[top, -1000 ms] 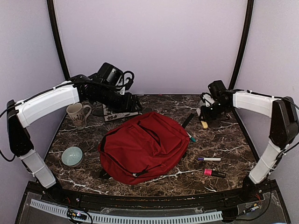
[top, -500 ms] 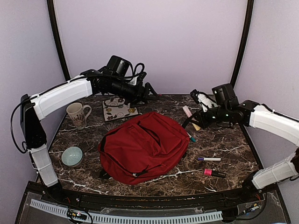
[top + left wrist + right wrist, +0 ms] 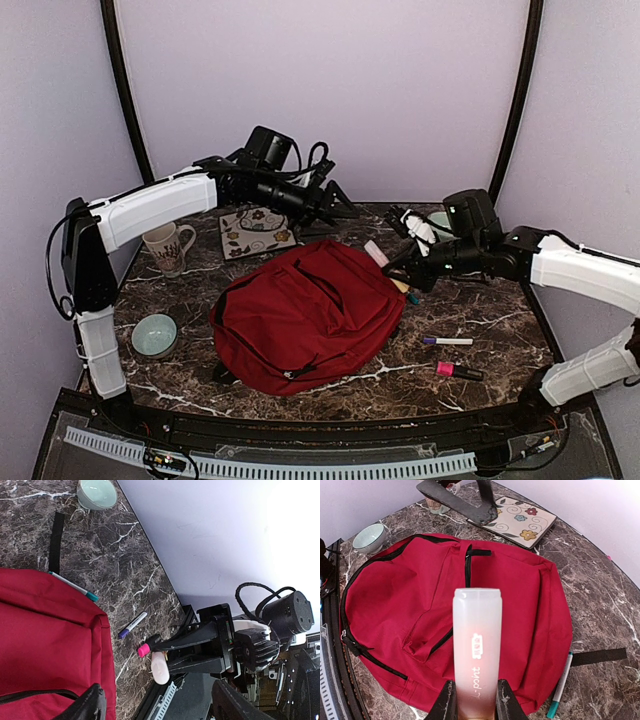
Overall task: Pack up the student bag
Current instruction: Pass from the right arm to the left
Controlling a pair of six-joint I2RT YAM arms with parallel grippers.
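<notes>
Lilac walls close in a dark marble table [image 3: 480, 300] veined with white, and the student bag [image 3: 305, 315] lies flat in the middle of it, a big dark-red backpack with its front pocket facing up and a black strap [image 3: 597, 656] trailing out on the right side. From where I stand, the left gripper [image 3: 335, 203] hangs above the far edge of the bag with its black fingers spread apart and nothing between them. Beneath that arm a flowered tile [image 3: 255, 232] lies on the marble just beyond the bag. The right gripper [image 3: 476, 702] is clamped on a pale pink marker [image 3: 476, 650], the two fingertips pinching its lower end, and it holds the marker above the bag's right edge, the capped end pointing across the red fabric. A teal-tipped pen [image 3: 561, 685] lies on the marble right against the bag's right side. Further to the right a purple marker [image 3: 447, 341] and a bright pink marker [image 3: 458, 371] lie near each other, well clear of the bag. On the left a patterned mug [image 3: 165, 245] stands upright near the far edge, and a pale green bowl [image 3: 154, 335] sits nearer the front. A second pale green bowl [image 3: 97, 492] sits by the wall on the far right.
</notes>
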